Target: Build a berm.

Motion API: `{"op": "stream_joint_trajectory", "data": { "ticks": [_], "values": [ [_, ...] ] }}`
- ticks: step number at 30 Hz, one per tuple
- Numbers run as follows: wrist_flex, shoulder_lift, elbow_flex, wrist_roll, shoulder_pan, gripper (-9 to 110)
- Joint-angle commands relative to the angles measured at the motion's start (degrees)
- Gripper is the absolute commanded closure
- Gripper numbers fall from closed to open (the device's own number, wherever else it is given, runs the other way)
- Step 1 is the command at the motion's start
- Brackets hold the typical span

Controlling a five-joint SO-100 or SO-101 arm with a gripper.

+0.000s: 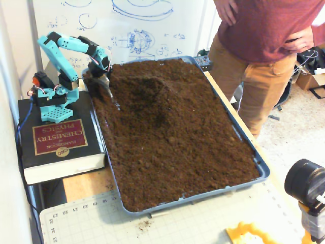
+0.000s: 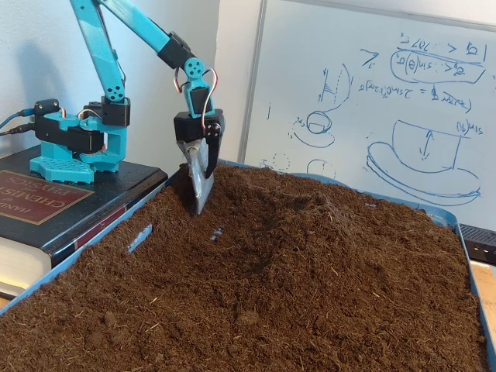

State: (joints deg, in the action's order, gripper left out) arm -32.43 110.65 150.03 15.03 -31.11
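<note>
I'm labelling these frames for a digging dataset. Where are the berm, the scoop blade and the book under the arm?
berm [image 2: 310,213]: a fixed view, crest of the raised soil.
scoop blade [image 2: 198,177]: a fixed view, its metal face.
book [image 1: 58,137]: a fixed view, red cover label.

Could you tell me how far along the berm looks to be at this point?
Partly done, I'd judge. A low mound, the berm, already rises above the flatter soil at the far end of the blue tray. In hand: the gripper, carrying a silver scoop blade, has its tip down at the soil near the tray's edge beside the arm's base. Left: most of the soil in the tray lies level, so the ridge likely needs more piling.
</note>
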Motion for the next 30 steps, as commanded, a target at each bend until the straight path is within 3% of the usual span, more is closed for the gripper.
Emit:
{"op": "stream_joint_trajectory", "data": {
  "ticks": [1, 7, 17, 30],
  "values": [
    [1.0, -1.1, -1.3, 0.5, -0.2, 101],
    [2.3, -5.0, -1.5, 0.4, 0.4, 101],
    [21.3, -19.8, -7.6, 0.5, 3.3, 101],
    [21.6, -32.0, -31.3, 5.6, 8.7, 101]
  ]
}}
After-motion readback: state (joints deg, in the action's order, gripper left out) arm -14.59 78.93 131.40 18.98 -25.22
